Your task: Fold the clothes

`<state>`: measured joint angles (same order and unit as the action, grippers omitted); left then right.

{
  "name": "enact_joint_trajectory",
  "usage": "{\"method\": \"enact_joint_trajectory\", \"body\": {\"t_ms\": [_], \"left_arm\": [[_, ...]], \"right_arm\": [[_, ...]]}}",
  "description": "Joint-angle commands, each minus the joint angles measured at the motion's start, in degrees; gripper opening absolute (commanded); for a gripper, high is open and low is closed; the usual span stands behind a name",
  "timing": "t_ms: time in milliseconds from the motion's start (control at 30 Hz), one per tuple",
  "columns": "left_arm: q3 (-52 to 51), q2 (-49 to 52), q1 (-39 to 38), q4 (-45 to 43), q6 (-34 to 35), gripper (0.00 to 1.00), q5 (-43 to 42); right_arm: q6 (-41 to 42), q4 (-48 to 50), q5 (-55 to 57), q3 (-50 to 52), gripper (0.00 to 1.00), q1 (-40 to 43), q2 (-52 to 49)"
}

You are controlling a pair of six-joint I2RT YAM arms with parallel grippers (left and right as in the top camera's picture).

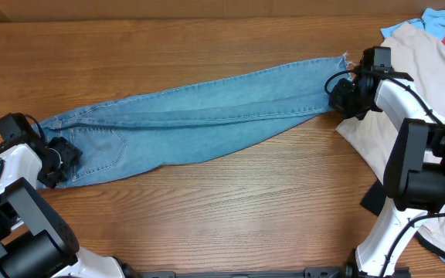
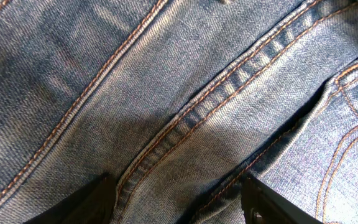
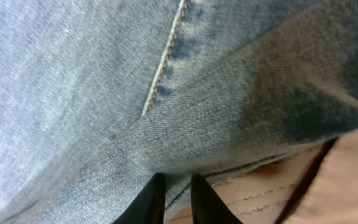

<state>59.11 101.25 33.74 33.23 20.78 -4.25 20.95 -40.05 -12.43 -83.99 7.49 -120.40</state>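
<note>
I'm looking at the table (image 1: 207, 208) with the jeans (image 1: 207, 116) stretched flat along it, waist left, frayed hems right. A beige garment (image 1: 419, 54) lies just past the hems. At the hems my right gripper (image 3: 176, 199) is slightly open at the denim edge. At the waist my left gripper (image 2: 179, 208) is spread wide astride a seam.

Soft even light; jeans (image 3: 73, 93) blurred beside fingers (image 3: 146, 202).
</note>
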Motion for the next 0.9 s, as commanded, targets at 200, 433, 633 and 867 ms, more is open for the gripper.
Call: {"method": "enact_joint_trajectory", "body": {"t_ms": [200, 433, 633, 867], "left_arm": [[-2.3, 0.7, 0.3, 1.4, 0.0, 0.68, 1.6], [-2.3, 0.7, 0.3, 1.4, 0.0, 0.69, 1.6], [-2.3, 0.7, 0.3, 1.4, 0.0, 0.69, 1.7], [-2.3, 0.7, 0.3, 1.4, 0.0, 0.7, 1.7]], "right_arm": [[0.1, 3.9, 0.8, 4.6, 0.19, -1.7, -0.4], [0.1, 2.3, 1.0, 3.7, 0.04, -1.6, 0.1], [0.1, -7.9, 6.1, -3.6, 0.04, -1.3, 5.4], [-1.1, -18.7, 6.5, -13.1, 0.04, -1.4, 9.3]]}}
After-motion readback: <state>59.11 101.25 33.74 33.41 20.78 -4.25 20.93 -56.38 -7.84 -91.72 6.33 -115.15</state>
